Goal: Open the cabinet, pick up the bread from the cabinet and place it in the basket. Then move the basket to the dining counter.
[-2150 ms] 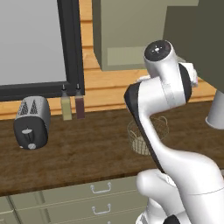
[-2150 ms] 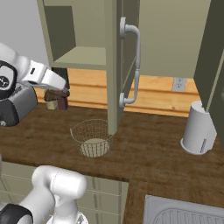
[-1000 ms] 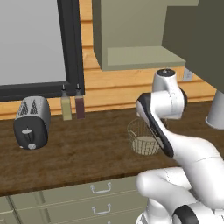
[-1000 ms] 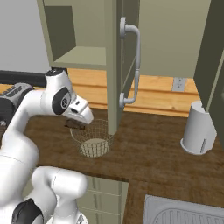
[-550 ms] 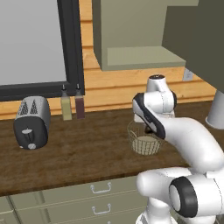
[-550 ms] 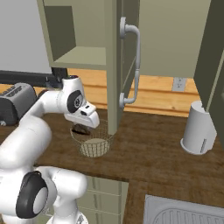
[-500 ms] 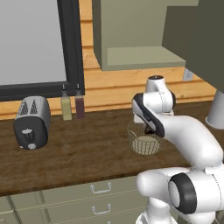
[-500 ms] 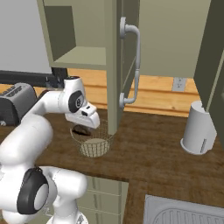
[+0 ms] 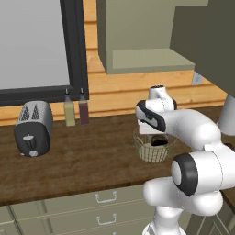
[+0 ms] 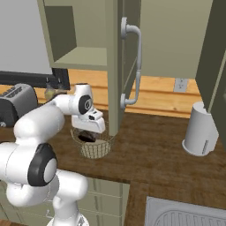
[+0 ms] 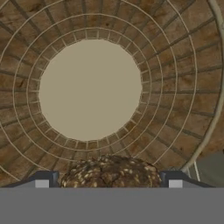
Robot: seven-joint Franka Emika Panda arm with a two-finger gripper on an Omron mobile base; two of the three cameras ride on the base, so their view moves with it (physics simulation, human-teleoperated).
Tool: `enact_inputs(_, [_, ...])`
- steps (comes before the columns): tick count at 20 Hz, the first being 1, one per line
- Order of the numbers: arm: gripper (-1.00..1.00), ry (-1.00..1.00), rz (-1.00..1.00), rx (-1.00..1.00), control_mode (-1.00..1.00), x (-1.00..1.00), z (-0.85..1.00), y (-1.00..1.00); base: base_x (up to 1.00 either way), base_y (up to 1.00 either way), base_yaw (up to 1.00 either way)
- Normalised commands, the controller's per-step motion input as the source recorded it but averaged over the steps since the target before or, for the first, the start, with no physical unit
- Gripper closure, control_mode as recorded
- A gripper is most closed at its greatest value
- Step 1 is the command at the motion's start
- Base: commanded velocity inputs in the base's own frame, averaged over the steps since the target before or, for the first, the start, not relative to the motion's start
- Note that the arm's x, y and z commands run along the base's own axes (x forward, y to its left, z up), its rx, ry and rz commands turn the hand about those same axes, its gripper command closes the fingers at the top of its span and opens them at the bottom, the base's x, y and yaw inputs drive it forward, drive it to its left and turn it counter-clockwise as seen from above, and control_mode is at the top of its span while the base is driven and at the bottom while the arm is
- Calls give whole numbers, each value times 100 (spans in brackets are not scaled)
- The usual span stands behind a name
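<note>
In the hand view the bread (image 11: 111, 171) is cut off below; whether the jaws touch it cannot be told. The arm hides part of the basket (image 9: 154, 149) rim.

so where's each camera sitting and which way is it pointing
Left base view: behind the arm's left, facing the counter; the arm rises lower right.
Right base view: behind its right, facing the open cabinet; the arm rises lower left.
Hand view: looks down into the basket; fingertips flank the bread.
Both base views share the basket and toaster.
</note>
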Motion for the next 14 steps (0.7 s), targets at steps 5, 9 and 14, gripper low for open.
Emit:
enact_inputs(5, [100,0,5,6,-100,7,-23,-14,0,0,0])
enact_inputs(9, [100,0,5,2,-100,1,-32,-3,0,0,0])
enact_inputs(14, [-100,0,2,0,-100,0,-12,0,0,0,0])
